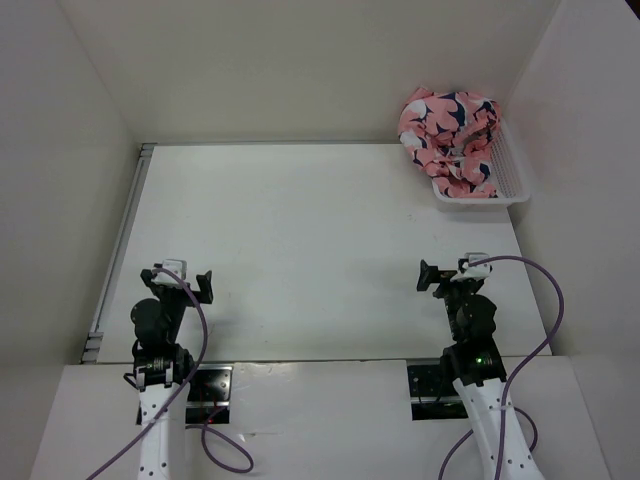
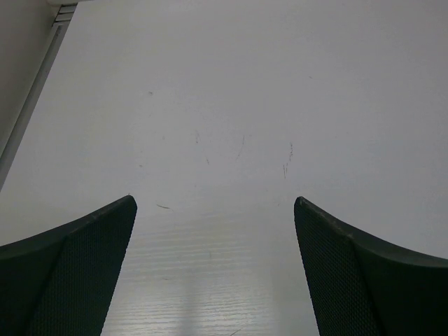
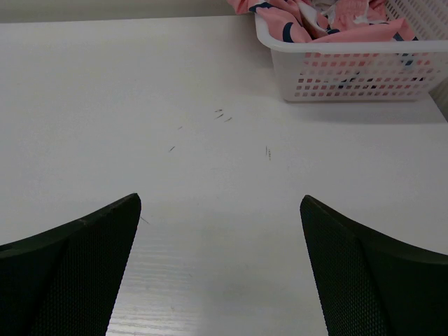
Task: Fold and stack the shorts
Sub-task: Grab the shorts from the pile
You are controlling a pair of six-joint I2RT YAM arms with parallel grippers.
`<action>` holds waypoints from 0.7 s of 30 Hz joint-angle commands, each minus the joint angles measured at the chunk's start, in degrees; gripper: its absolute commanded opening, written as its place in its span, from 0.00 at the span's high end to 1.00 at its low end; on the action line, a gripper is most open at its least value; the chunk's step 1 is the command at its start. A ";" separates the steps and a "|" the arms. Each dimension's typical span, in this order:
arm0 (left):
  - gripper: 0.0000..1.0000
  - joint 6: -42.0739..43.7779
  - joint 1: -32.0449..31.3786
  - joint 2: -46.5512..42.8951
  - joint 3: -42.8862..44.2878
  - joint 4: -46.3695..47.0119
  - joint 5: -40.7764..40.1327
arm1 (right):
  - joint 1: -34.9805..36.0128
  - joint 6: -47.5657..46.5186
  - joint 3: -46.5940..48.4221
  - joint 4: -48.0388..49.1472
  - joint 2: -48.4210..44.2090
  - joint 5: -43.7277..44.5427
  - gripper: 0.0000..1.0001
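- The white desk [image 1: 300, 250] shows faint scratches.
- A white mesh basket [image 1: 510, 175] sits in its far right corner.
- A grey rail [image 1: 118, 250] lines its left edge.

**Coral-pink shorts [image 1: 447, 128] heaped in a basket [image 1: 512, 186]**

We saw the shorts as a crumpled, unfolded heap of soft coral-pink fabric, printed all over with navy-and-white shapes. They filled a white mesh basket standing at the far right corner of the table [image 1: 300, 250]. The heap rose well above the rim, and at its far left end the cloth spilled over the basket's edge. We could not tell how many pairs made up the pile, nor clearly pick out a waistband.
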 commanded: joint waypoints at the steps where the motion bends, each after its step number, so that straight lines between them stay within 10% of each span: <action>1: 0.00 0.19 -0.19 -1.32 -1.30 1.86 -0.23 | 0.10 -0.58 -2.11 3.53 -1.24 0.03 0.01; 8: 0.00 0.19 -0.19 -1.32 0.10 2.73 4.66 | 0.10 -7.30 -0.89 8.16 -1.24 -9.99 0.01; 11: 0.00 0.19 -0.19 -1.32 0.90 11.59 12.59 | 0.10 -36.69 -2.01 24.42 -1.24 -32.18 0.00; 12: 0.00 0.19 -0.19 -1.32 -0.14 17.36 17.47 | 0.10 -65.76 -2.02 15.14 -1.24 -38.49 0.00; 14: 0.00 0.19 -0.71 -0.80 -0.77 13.67 30.55 | 0.10 -94.07 -2.02 6.19 -1.24 -45.99 0.00; 17: 0.00 0.19 -2.99 -0.80 0.46 18.79 21.36 | 0.10 -78.50 -1.06 25.71 -0.72 -50.85 0.00; 21: 0.00 0.19 -6.51 10.74 8.96 24.64 17.17 | 0.63 -79.69 10.96 23.74 9.62 -47.90 0.00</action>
